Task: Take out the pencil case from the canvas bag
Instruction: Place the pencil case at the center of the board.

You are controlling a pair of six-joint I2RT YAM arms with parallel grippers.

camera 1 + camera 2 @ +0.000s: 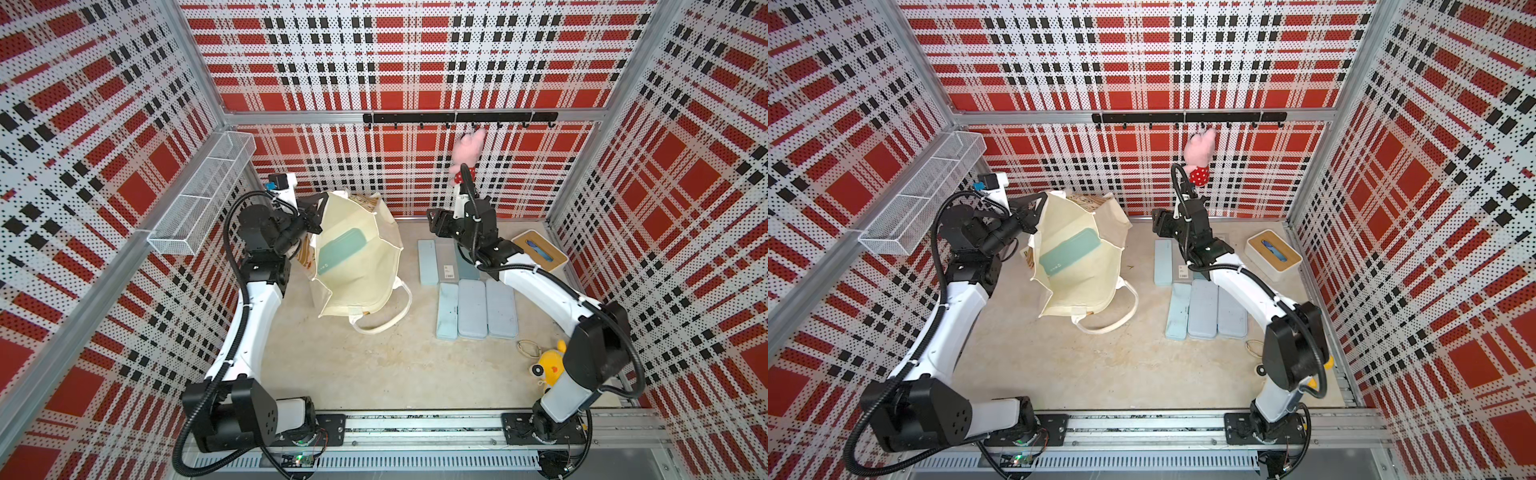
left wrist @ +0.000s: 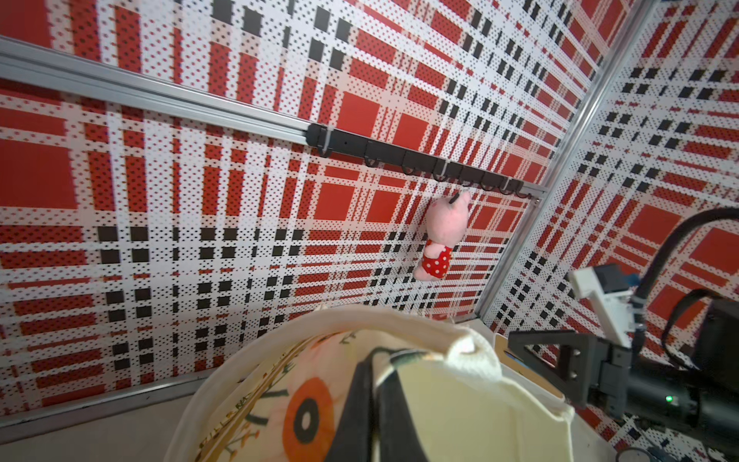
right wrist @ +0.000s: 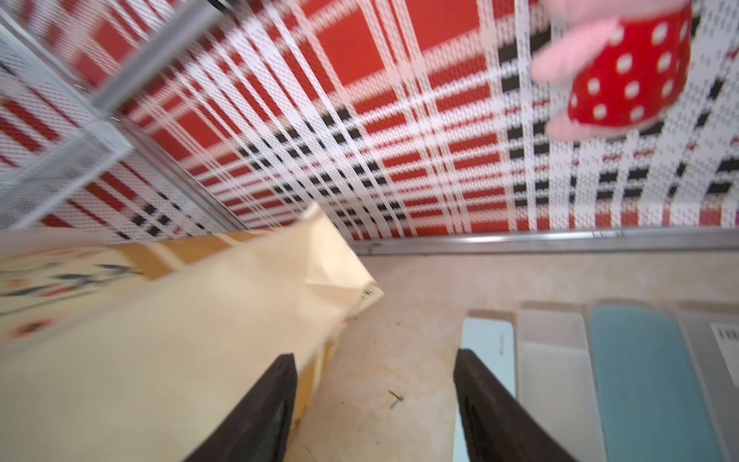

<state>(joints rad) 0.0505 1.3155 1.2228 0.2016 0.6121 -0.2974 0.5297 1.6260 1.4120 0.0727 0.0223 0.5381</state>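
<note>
At rim, L jaws clamp canvas bag (image 1: 360,291); R jaws apart, empty.

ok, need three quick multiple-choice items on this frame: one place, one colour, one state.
1. Where is the teal rectangular pencil case?
A. in the white wire basket
B. inside the cream canvas tote bag
C. on the white box with the wooden lid

2. What colour is the head of the plush toy hanging from the black hook rail?
A. pink
B. green
C. blue

3. How does the right end effector stand?
A. shut on the bag
B. shut on a pencil case
C. open, holding nothing

Key: 1 B, the case lies within the bag's open mouth in both top views; 2 A, the head is pink above a red spotted outfit; 3 C, its fingers stand apart and grip nothing in the right wrist view.
</note>
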